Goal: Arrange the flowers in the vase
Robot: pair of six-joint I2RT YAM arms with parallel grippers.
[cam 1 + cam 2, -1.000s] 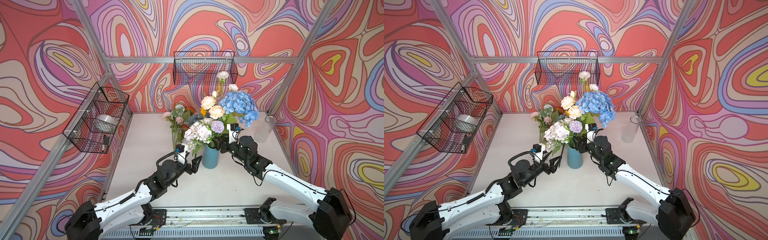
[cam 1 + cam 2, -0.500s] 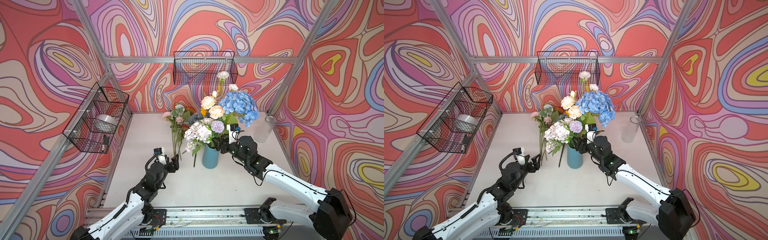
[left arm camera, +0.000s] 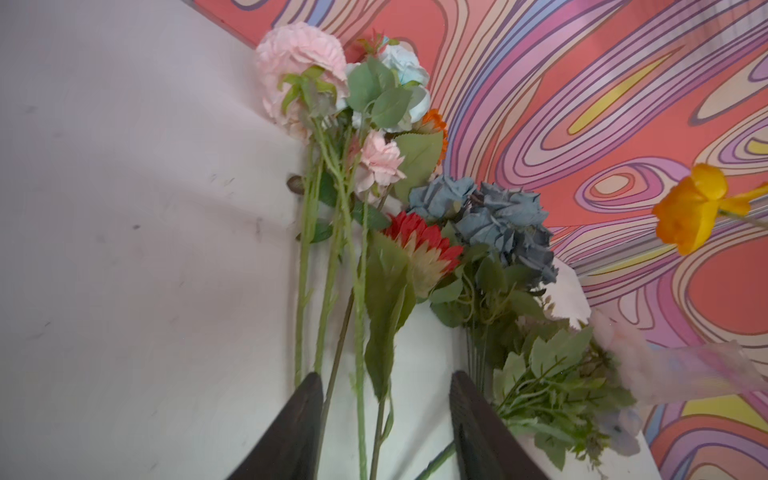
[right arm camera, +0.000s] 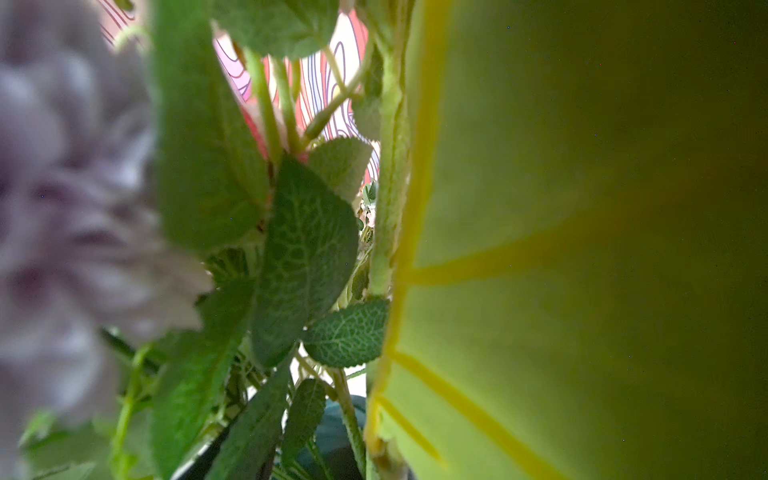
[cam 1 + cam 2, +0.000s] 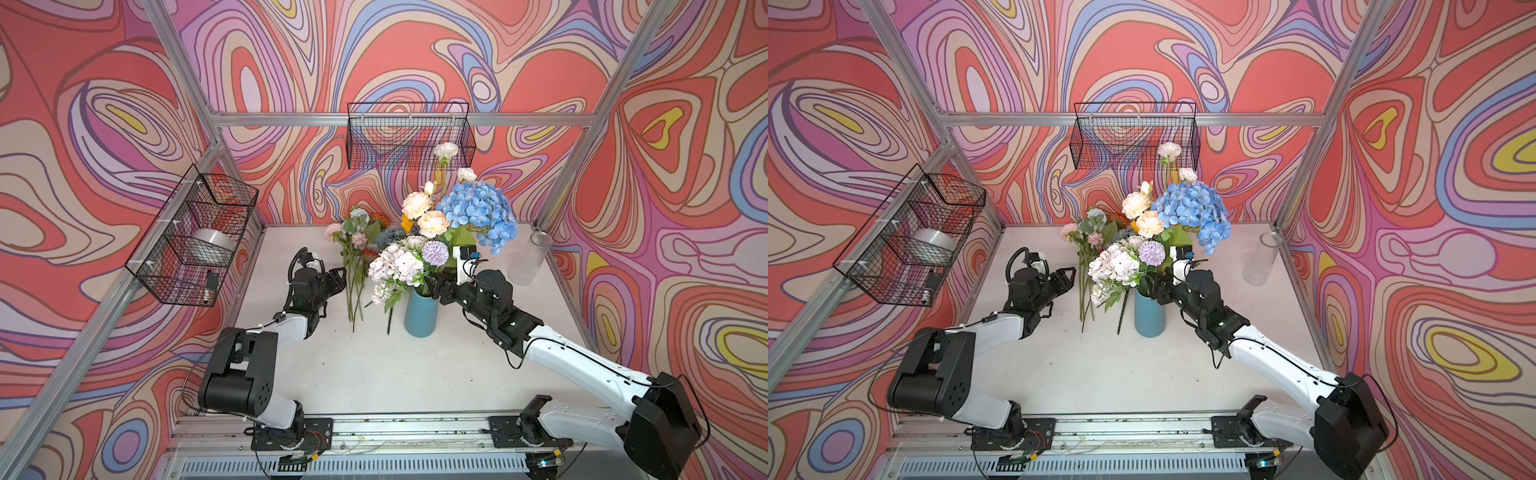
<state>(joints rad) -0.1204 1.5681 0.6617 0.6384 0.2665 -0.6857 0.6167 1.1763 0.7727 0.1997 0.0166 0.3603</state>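
Flowers [image 5: 432, 224] are mostly standing in the blue vase [image 5: 420, 316]; loose stems [image 5: 354, 291] are lying beside it on the worktop [image 5: 374, 374]. Left gripper [image 3: 385, 386] is straddling them, jaws apart, probably lining up a pick. Right gripper [image 5: 435, 287] is nosing in at the vase's mouth (can't tell if it's gripping anything).

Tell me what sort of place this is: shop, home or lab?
Most likely a lab test booth: swirl-printed walls on an aluminium frame, two robot arms mounted on a rail, wire baskets hung on the frame.
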